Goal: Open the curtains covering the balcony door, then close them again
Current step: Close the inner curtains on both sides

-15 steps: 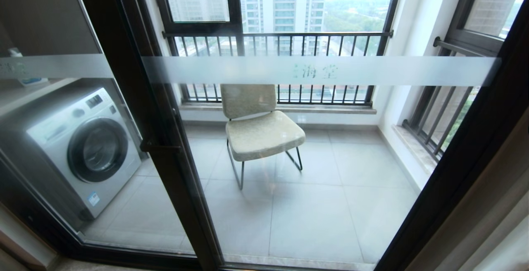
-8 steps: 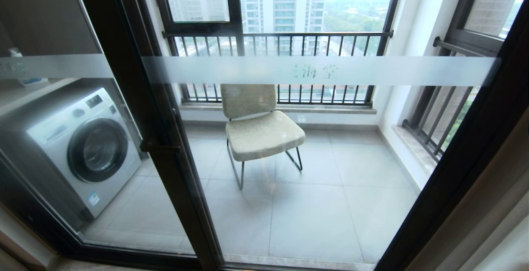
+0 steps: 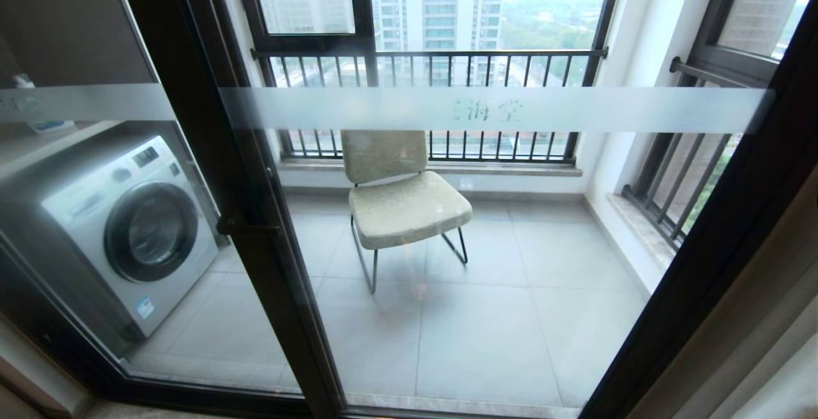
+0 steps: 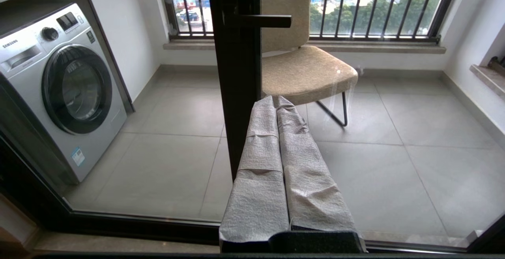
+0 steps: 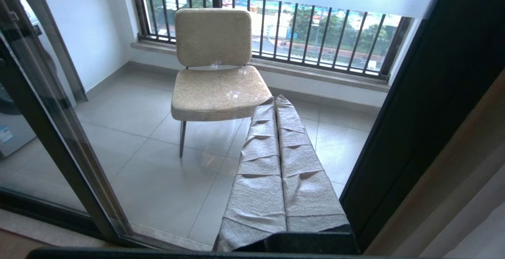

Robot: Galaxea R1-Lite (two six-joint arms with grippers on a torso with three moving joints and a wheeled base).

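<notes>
Balcony door (image 3: 268, 227) seen straight ahead, glass panels in dark frame, frosted band (image 3: 492, 109) across glass, black handle (image 3: 246, 226) on centre post. Curtains (image 3: 760, 349) drawn aside at far right edge, beige fabric only partly seen. Left gripper (image 4: 276, 103) held before centre post, fingers pressed together, nothing grasped. Right gripper (image 5: 275, 102) held before right glass panel, near curtains, clenched, empty. Beige chair (image 3: 399, 198) and washing machine (image 3: 131, 234) seen beyond glass.

Dark brown balcony door (image 3: 255, 227) frame; beige chair (image 3: 402, 202); silver-white washing machine (image 3: 128, 227); pale grey floor tiles (image 3: 486, 329).
</notes>
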